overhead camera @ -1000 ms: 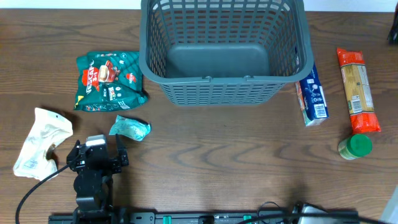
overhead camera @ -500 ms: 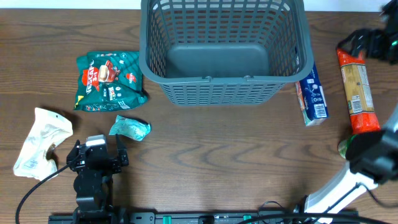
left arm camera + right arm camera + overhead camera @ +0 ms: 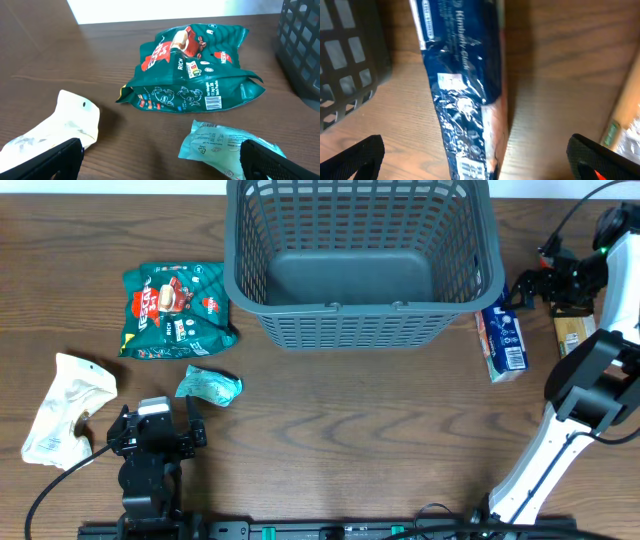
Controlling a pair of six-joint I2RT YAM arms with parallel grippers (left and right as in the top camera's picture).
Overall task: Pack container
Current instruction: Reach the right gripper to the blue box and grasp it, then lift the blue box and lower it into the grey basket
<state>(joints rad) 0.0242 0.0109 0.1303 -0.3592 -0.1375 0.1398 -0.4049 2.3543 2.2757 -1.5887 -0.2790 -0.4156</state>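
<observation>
In the last second our right gripper has swung in from three o'clock. It now hangs, jaws spread wide and empty, over the blue packet lying just beside the basket, at its four o'clock. The basket sits at the table's twelve o'clock, nothing in it yet (packing is only starting, we judge). Our left gripper hasn't stirred at seven o'clock, its jaws likewise spread.

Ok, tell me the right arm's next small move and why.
Probably lower the open right gripper onto the blue packet and close on it: in the wrist view the packet lies between its jaws, nothing is held, and the container beside it is empty.
</observation>
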